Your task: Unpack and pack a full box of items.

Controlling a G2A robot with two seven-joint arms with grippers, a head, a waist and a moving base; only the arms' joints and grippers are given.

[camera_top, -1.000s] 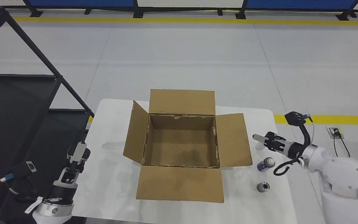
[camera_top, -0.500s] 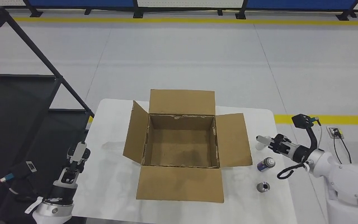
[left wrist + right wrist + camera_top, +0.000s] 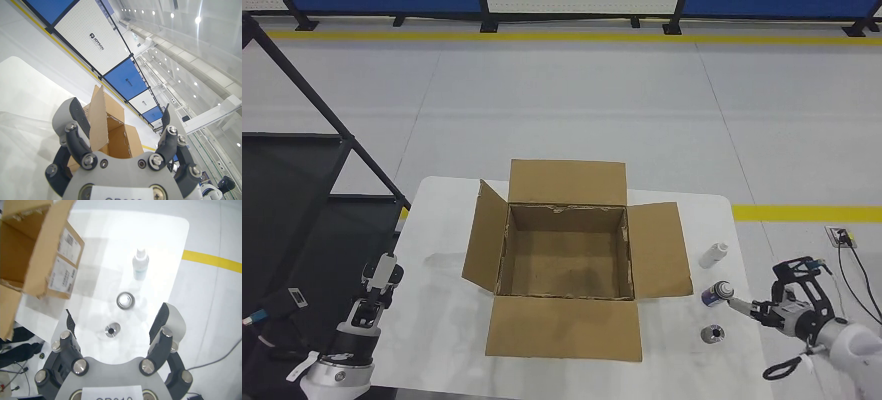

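Top view: an open cardboard box (image 3: 567, 258) sits in the middle of the table (image 3: 442, 230); a white bottle (image 3: 714, 254), can (image 3: 718, 292) and metal cylinder (image 3: 711, 334) line the right edge. The right gripper (image 3: 740, 305) there and the left gripper (image 3: 385, 268) near the left edge both gape wide, holding nothing. Right wrist view adds paper labels (image 3: 65, 270) on a box flap's outer face.

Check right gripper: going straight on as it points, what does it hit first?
Likely the round silver-rimmed can, straight ahead between the right gripper's open fingers; the small silver metal cylinder stands off to the side. Depth is unclear, so it may pass above.
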